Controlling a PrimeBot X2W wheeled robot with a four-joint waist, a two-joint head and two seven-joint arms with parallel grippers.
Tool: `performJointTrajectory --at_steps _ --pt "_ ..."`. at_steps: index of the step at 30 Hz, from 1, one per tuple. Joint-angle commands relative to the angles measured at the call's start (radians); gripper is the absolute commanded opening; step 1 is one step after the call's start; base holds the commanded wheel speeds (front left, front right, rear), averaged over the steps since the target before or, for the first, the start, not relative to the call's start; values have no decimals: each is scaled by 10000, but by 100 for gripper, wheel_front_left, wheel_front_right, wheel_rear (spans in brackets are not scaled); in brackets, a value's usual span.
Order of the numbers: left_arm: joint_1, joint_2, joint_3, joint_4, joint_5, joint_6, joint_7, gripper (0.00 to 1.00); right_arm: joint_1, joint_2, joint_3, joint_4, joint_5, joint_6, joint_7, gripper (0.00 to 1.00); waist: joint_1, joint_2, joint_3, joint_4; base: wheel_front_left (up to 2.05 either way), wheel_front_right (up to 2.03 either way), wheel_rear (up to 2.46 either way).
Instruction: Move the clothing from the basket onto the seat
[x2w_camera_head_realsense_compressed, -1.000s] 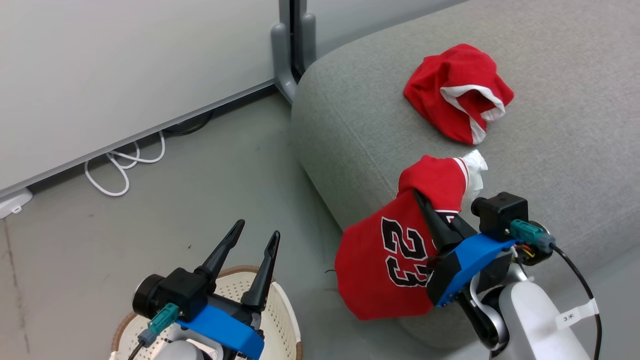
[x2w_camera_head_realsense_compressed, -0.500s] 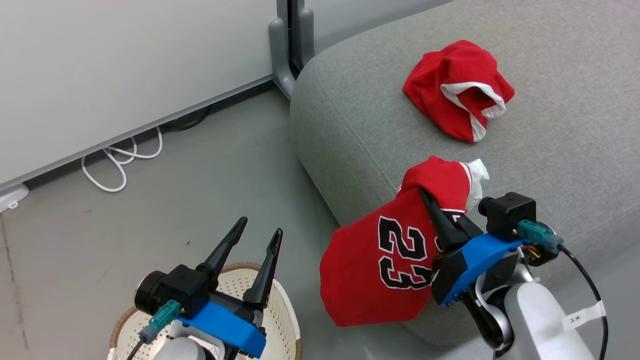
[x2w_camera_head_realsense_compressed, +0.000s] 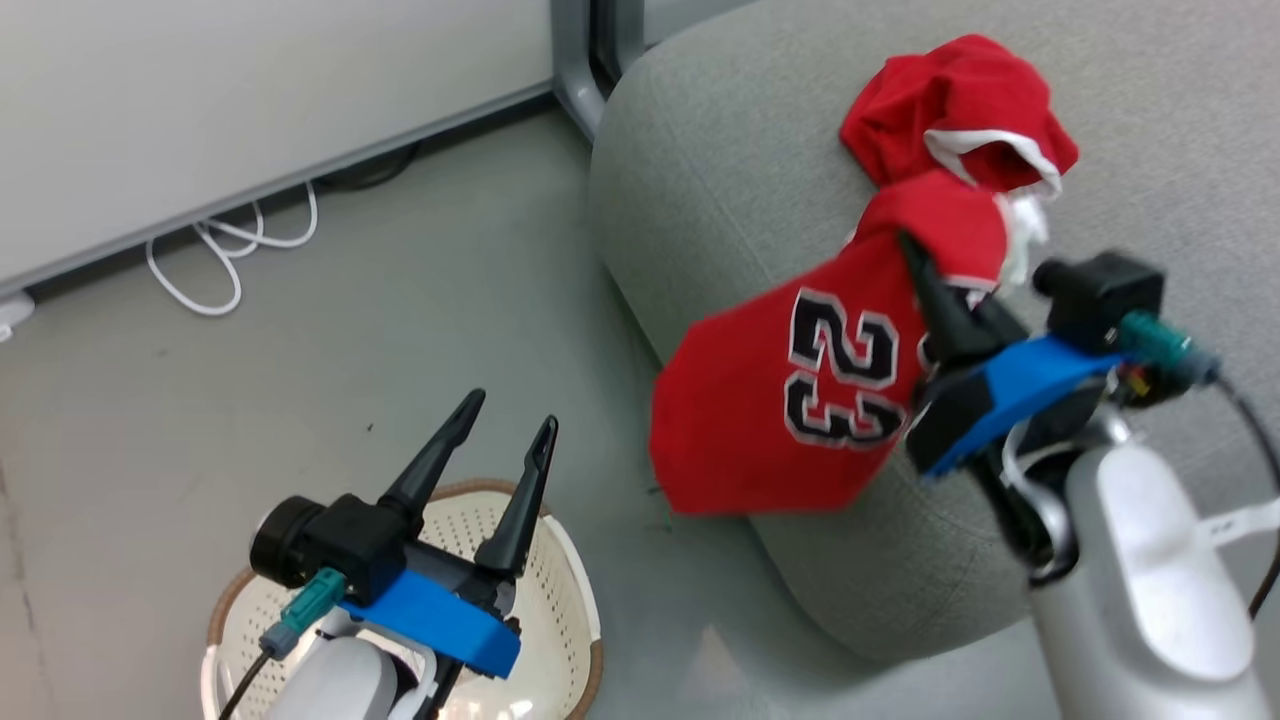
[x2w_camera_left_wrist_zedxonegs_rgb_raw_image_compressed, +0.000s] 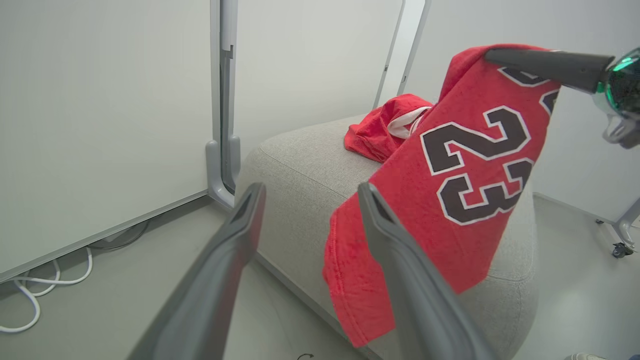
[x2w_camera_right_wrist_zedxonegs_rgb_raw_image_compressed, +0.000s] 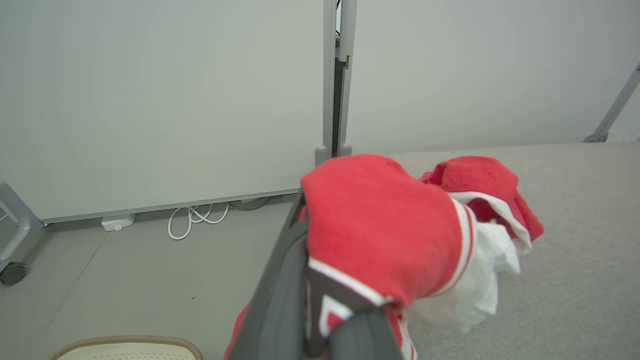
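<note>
Head view: right fingers (x2w_camera_head_realsense_compressed: 935, 290) are clamped on the jersey (x2w_camera_head_realsense_compressed: 800, 400) at the seat (x2w_camera_head_realsense_compressed: 700, 200) corner. Its long axis runs from the pinched top down-left to the hem, the 23 facing the camera. Just beyond, the second garment (x2w_camera_head_realsense_compressed: 950, 100) lies crumpled on the seat. Parted and empty, the left fingers (x2w_camera_head_realsense_compressed: 437, 450) hang above the basket (x2w_camera_head_realsense_compressed: 575, 600).
Left wrist view: the hem hangs beside the seat's end.
Right wrist view: a white cable (x2w_camera_right_wrist_zedxonegs_rgb_raw_image_compressed: 195, 220) lies on the floor.
</note>
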Motion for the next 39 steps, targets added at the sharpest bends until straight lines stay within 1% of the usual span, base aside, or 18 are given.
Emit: performJointTrajectory --at_steps 1,7,8,9,12,17,18,19,21,26,27,30,31,34,39 --pt "-245 85 45 -86 78 -18 -25 100 -416 -134 -170 -82 25 5 125 0 0 0 321 153 0 0 0" --pt "-636 298 148 -444 252 -18 -25 100 -2175 -1083 -1102 -190 310 5 854 0 0 0 1226 477 0 0 0" --pt "-687 297 202 -545 295 -18 -25 100 -2503 -1236 -1324 -209 408 5 971 0 0 0 1385 527 0 0 0" --pt "-770 349 256 -756 400 -18 -25 100 -3184 -1462 -1837 -307 710 5 1222 0 0 0 1741 639 0 0 0" --pt "-851 423 360 -1041 537 -18 -25 100 -4150 -1995 -2579 -433 751 3 1547 0 0 0 2203 836 0 0 0" --pt "-1130 436 542 -1531 749 -18 -25 100 -5565 -2861 -3723 -405 607 5 2109 0 0 0 2963 1251 0 0 0" --pt "-1130 436 542 -1531 749 -18 -25 100 -5565 -2861 -3723 -405 607 5 2109 0 0 0 2963 1251 0 0 0" --pt "-1233 417 538 -1697 826 -18 -24 100 -6014 -3225 -4088 -268 437 5 2241 0 0 0 3221 1438 0 0 0" --pt "-1389 380 545 -1870 896 -18 -25 100 -6356 -3555 -4392 -99 286 5 2293 0 0 0 3492 1650 0 0 0" --pt "-1660 310 578 -2199 999 -19 -25 100 -6491 -4135 -4883 312 -55 5 2222 0 0 0 4053 2044 0 0 0" --pt "-1743 286 612 -2289 1014 -19 -25 100 -6274 -4380 -4796 441 -199 5 2250 0 0 0 4239 2141 0 0 0" --pt "-1904 294 714 -2489 1060 -19 -25 100 -5789 -4625 -4954 930 -356 3 2041 0 0 0 4604 2356 0 0 0" --pt "-1936 310 732 -2553 1065 -19 -25 100 -5679 -4661 -5142 1094 -411 2 1950 0 0 0 4723 2432 0 0 0" --pt "-2021 336 818 -2716 1132 -19 -25 100 -5295 -4489 -5478 1660 -512 3 1708 0 0 0 4996 2570 0 0 0" --pt "-2117 401 845 -2925 1213 -19 -25 100 -5019 -4387 -5724 2541 -615 3 1299 0 0 0 5327 2676 0 0 0"
